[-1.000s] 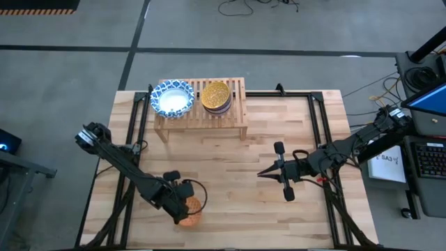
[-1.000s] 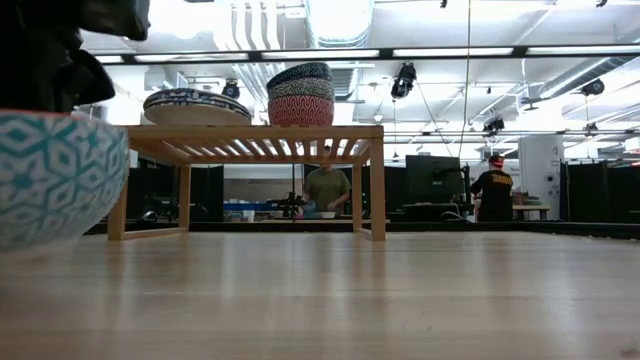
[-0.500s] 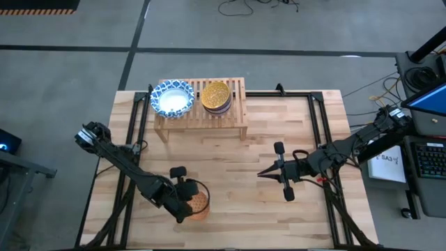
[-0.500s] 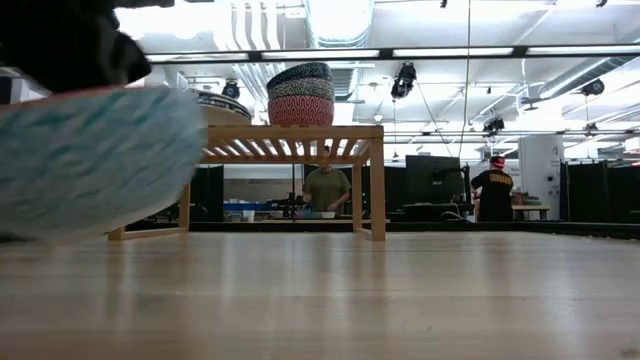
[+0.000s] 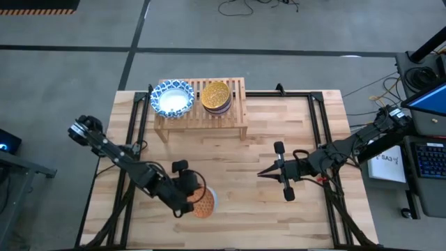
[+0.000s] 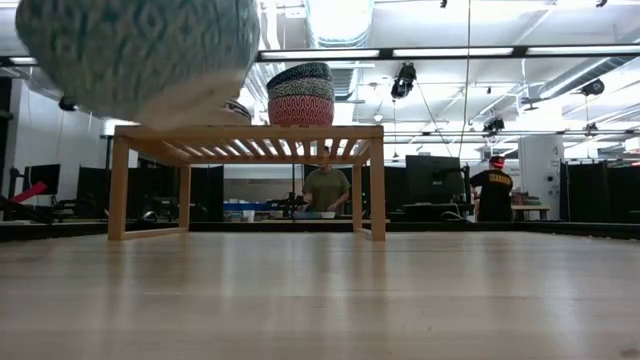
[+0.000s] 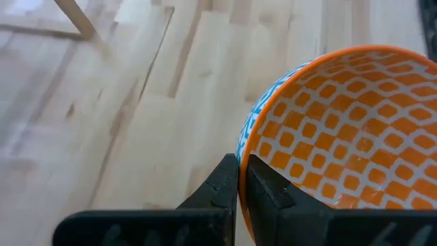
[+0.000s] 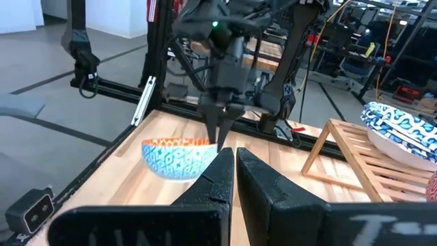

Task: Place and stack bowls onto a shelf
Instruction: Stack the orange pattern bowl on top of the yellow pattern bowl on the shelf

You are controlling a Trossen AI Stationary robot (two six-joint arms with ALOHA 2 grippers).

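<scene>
Orange inside and blue-patterned outside, the small bowl (image 5: 203, 203) hangs clear of the counter (image 5: 230, 160), pinched by its rim in the left gripper (image 7: 242, 179), whose jaws are clamped one inside and one outside the wall. A rim grip like this probably leaves the base free to drop into another bowl. On the shelf (image 5: 230, 115) at the counter's far side, a wide bowl (image 5: 172, 98) sits beside a stack (image 5: 216, 97) of small bowls, likely where this one belongs. The right gripper (image 5: 262, 173) waits high over the counter's right half, jaws together, well apart from the bowl.
</scene>
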